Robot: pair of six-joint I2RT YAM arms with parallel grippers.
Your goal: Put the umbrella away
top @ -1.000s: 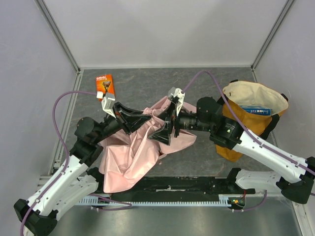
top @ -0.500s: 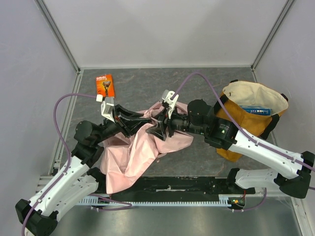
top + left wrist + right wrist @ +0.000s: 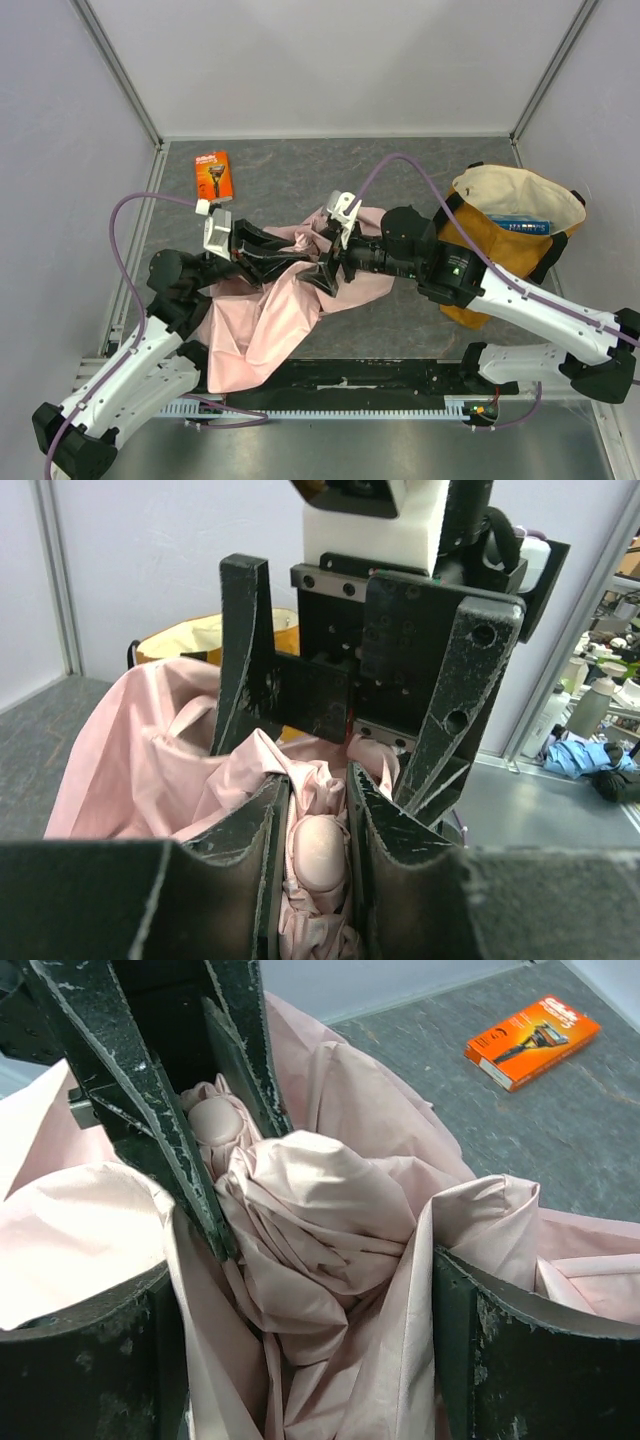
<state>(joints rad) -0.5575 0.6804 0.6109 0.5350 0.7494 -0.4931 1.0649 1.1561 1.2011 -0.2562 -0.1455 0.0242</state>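
Observation:
The umbrella [image 3: 262, 318] is a loose heap of pale pink fabric held up above the grey mat between the two arms. My left gripper [image 3: 318, 780] is shut on its small rounded pink handle [image 3: 318, 846], with fabric bunched around it. In the top view that left gripper [image 3: 290, 258] points right and meets my right gripper [image 3: 322, 265], which points left. The right gripper [image 3: 310, 1360] stands open, its jaws wide on either side of a crumpled fold of the umbrella [image 3: 320, 1220]. Fabric drapes against both of its fingers. The shaft is hidden.
A mustard-yellow tote bag [image 3: 500, 215] stands open at the right, behind the right arm, with a blue item [image 3: 520, 225] inside. An orange razor box [image 3: 213, 175] lies at the back left of the mat. Grey walls close in three sides.
The right gripper has stayed beside the left gripper; its jaws narrowed slightly. The left gripper kept its hold and shifted slightly toward the front, and the fabric has gathered closer in.

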